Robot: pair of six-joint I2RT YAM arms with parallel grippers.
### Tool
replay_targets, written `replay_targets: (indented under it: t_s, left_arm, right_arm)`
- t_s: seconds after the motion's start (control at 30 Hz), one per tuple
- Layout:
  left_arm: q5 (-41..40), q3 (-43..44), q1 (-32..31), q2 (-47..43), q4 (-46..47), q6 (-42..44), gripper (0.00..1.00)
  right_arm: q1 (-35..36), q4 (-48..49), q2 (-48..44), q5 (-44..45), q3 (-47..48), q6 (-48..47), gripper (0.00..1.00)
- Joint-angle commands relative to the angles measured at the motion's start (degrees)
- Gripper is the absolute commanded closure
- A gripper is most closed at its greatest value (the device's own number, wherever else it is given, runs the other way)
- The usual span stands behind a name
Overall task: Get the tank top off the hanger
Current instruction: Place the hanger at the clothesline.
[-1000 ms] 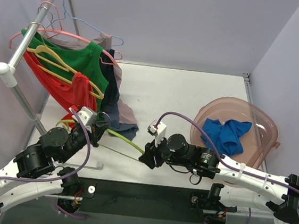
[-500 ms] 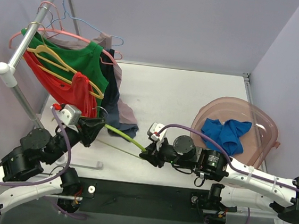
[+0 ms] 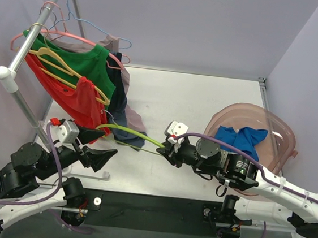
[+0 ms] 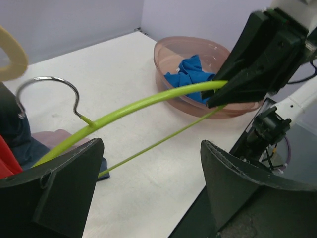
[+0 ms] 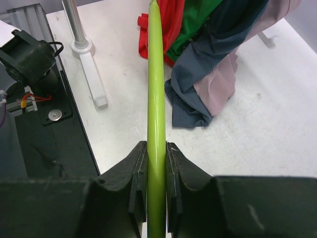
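The right gripper (image 3: 170, 150) is clamping the bare hanger (image 3: 132, 131) mid-frame; the left gripper (image 3: 102, 158) is gaping, empty. The tank top (image 3: 239, 140) is lying in the basin (image 3: 228, 111) at right, so setting the hanger down seems next.

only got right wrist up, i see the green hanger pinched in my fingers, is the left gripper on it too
Observer: No. The left gripper is wide open; the green hanger passes beyond its fingertips untouched.
Operator: any cloth on the hanger
Observer: None on the stretch between the left gripper and the right gripper; its metal hook catches on nothing.
Operator: anything in the basin
Observer: Yes, a blue garment lies in the basin beside the right arm.
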Motion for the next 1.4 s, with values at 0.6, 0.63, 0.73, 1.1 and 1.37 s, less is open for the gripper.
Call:
replay_targets:
  t_s: [0.6,0.63,0.73,1.1,1.37]
  left_arm:
    - [15.0,-8.9,-0.1,-3.7,1.0,-2.9,0.03]
    - [15.2,-8.9,-0.1,-3.7,1.1,-2.8,0.03]
    - [15.6,-9.1,-0.1,-3.6,1.0,-2.6,0.03]
    - [18.6,-11.1,-0.2,-3.1,1.3,-2.6,0.03]
    - [25.9,-11.9,-0.2,-0.9,2.7,-2.2,0.03]
  right_arm:
    - [0.2,-3.2,-5.3,-2.3,9.8,-2.8,1.0]
    - [0.2,-3.6,-5.5,-2.5,10.2,-2.8,1.0]
    - [0.2,-4.9,-6.1,-2.8,11.8,-2.8,1.0]
    - [0.2,-2.0,-5.9,-6.4,13.7,-1.0,1.0]
    - [0.2,2.1,-0.7,-7.9,18.3,-1.8,1.0]
